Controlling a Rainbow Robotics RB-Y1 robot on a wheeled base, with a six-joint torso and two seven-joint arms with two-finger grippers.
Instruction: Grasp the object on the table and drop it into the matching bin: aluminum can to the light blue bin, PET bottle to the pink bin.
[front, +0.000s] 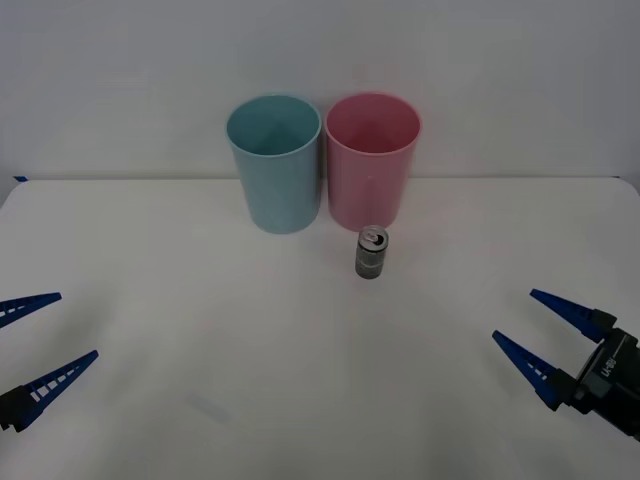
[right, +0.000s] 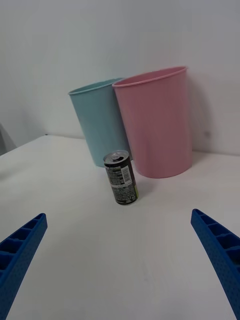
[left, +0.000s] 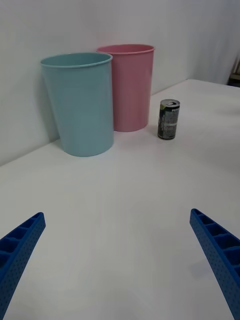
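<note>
We see one aluminum can (front: 372, 254) upright on the table (front: 200, 300), just in front of the pink bin (front: 371, 160); one light blue bin (front: 274, 163) stands beside that bin. Bare tabletop surrounds the can on its near sides. The left gripper (front: 40, 335) and right gripper (front: 530, 320) hover well apart from it, fingers wide. The right wrist view shows the can's printed label.
</note>
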